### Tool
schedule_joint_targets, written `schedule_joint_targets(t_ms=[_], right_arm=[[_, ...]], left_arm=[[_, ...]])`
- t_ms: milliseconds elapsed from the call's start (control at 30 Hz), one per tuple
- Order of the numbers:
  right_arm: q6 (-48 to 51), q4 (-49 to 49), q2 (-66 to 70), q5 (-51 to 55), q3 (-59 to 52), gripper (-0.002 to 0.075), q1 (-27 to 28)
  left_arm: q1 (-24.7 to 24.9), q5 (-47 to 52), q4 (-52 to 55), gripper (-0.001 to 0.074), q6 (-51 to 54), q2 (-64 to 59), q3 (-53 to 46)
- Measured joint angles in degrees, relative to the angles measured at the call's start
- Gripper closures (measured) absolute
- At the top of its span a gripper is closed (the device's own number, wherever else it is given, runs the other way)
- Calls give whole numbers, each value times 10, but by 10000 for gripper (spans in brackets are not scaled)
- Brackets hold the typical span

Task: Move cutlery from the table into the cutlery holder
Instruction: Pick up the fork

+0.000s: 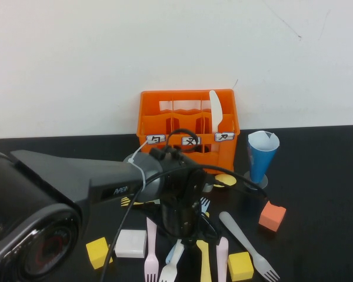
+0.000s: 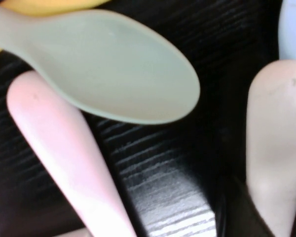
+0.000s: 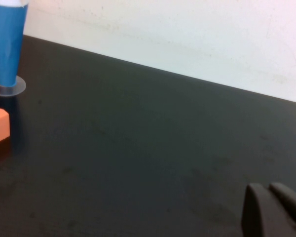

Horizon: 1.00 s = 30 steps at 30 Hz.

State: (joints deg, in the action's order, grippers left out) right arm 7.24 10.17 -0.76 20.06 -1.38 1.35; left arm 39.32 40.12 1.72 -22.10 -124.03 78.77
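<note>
The left arm reaches over the middle of the flat matte black table (image 1: pixel 317 176), its left gripper (image 1: pixel 185 238) lowered among the cutlery strewn on the near side. Its jaws are slightly apart. The left wrist view shows a mint plastic spoon bowl (image 2: pixel 123 74) lying over a pink plastic handle (image 2: pixel 64 153), with a second pale pink handle (image 2: pixel 276 143) beside them.

Near the gripper lie a pink plastic fork (image 1: pixel 151 252), a white plastic fork (image 1: pixel 172 265), a yellow plastic handle (image 1: pixel 205 261) and a grey plastic fork (image 1: pixel 247 239) to the right.

The bright orange slotted plastic cutlery holder (image 1: pixel 188 126) stands at the far centre, a white plastic knife (image 1: pixel 215 110) upright in its right compartment. A blue cone-shaped cup (image 1: pixel 262 155) stands just right of it.

The right gripper (image 3: pixel 276 210) is well above bare table on the right side, fingers together.
</note>
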Motion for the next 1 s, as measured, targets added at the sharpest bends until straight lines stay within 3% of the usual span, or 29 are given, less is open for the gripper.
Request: schedule_joint_targets(t_ms=[233, 467, 667, 767, 1000], right_arm=[[0, 0, 0, 0, 0, 730, 0], [0, 0, 0, 0, 0, 730, 0], [0, 0, 0, 0, 0, 730, 0], [0, 0, 0, 0, 0, 730, 0], [0, 0, 0, 0, 0, 730, 0]], left_arm=[[0, 6, 4, 533, 2, 16, 0], [0, 18, 4, 451, 12, 20, 0], [0, 19, 4, 442, 18, 20, 0], [0, 19, 4, 481, 18, 20, 0], [0, 13, 6, 698, 19, 21, 0]])
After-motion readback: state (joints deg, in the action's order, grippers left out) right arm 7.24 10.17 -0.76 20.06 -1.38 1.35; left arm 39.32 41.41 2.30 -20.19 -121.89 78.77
